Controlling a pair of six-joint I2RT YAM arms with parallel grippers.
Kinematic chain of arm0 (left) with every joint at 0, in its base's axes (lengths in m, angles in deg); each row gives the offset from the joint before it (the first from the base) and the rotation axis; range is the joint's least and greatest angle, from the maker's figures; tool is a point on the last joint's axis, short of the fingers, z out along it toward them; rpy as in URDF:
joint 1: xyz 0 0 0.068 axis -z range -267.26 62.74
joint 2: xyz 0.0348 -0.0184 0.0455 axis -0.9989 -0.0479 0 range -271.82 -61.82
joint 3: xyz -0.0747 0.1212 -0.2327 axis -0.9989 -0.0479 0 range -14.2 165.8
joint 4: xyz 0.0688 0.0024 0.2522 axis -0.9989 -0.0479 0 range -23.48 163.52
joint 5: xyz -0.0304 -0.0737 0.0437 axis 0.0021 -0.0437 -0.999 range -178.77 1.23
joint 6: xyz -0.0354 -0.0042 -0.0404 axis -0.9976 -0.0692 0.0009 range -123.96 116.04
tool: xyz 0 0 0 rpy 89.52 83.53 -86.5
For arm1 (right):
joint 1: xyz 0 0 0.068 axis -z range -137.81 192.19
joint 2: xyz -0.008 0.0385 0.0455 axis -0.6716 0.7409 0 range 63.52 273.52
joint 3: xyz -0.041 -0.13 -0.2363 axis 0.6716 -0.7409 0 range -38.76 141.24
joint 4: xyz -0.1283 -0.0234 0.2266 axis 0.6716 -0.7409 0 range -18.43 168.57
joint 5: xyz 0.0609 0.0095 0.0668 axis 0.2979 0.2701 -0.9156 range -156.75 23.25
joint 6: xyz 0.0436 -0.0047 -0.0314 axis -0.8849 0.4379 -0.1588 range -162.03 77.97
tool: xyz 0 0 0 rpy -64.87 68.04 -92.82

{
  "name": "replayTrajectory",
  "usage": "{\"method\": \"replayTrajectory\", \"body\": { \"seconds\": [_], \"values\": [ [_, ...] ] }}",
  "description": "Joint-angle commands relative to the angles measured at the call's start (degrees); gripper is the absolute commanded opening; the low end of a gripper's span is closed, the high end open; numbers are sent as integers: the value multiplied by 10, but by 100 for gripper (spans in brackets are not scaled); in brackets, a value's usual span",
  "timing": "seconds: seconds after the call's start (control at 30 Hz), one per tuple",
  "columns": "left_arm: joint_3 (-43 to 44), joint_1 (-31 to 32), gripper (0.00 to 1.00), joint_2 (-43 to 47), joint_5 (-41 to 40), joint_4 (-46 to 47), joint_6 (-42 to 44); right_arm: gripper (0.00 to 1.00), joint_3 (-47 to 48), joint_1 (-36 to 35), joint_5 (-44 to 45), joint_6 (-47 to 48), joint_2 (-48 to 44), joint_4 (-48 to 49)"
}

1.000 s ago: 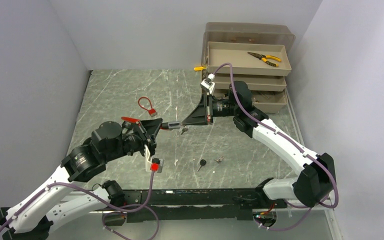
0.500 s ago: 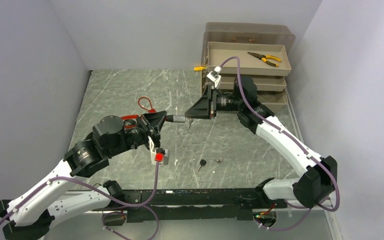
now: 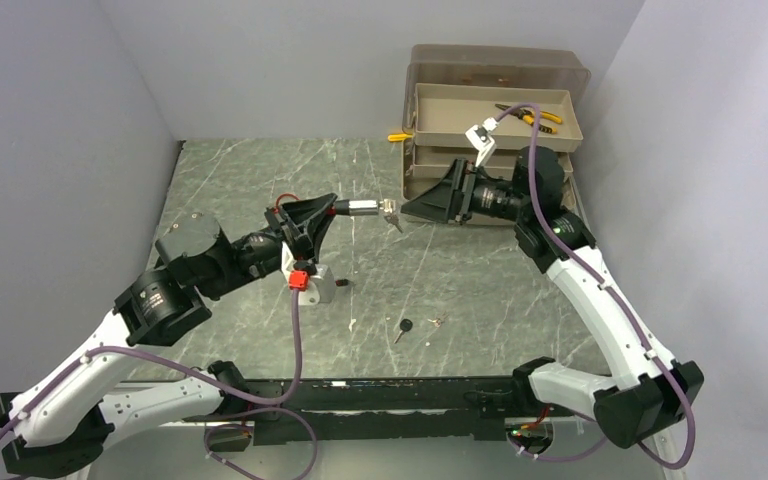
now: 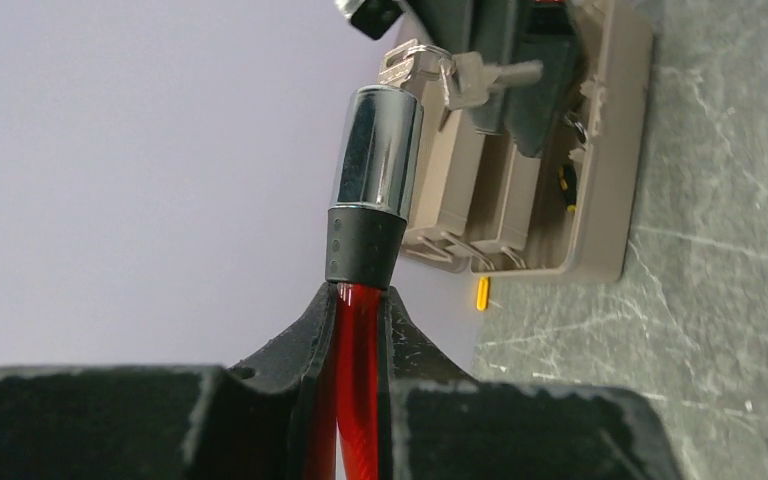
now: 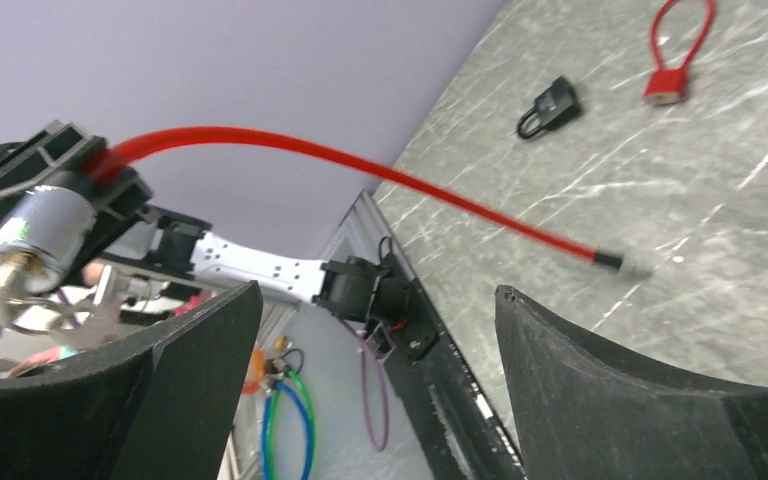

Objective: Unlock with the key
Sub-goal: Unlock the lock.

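Red cable [image 4: 357, 345] pinched between left gripper [image 4: 358, 300] fingers. Chrome lock cylinder [image 3: 360, 208] held just ahead of tips, key [image 4: 465, 72] seen at far end. Right gripper [image 3: 410, 207] jaws spread wide, key just ahead, not gripped.

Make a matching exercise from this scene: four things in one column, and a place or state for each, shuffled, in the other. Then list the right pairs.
Things
1. chrome lock cylinder
2. yellow-handled pliers
3. black-headed key
4. right tool

Places or states
A. lying on the table, towards the arm bases
B. open, holding nothing
C. on the end of the red cable clamped in the left tool
D. in the top tray of the toolbox

Pairs: 1-C, 2-D, 3-A, 4-B
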Motion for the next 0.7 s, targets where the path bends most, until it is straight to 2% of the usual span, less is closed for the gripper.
{"method": "replayTrajectory", "body": {
  "seconds": [0.0, 0.17, 0.37, 0.5, 0.67],
  "values": [
    [41, 3, 0, -3, -23, 90, -48, 90, 13, 33, 14, 57, -32, -22],
    [53, 0, 0, -19, -61, 99, -112, 93, -21, 44, 33, 71, -60, -4],
    [56, -8, 0, -47, -103, 77, -199, 94, -38, 44, 44, 80, -46, -14],
    [45, -43, 0, -57, -83, 76, -288, 95, -43, 44, 67, 90, -49, -29],
    [79, -68, 0, -90, -49, 84, -372, 96, -52, 44, 92, 102, -55, -52]
  ]
}}
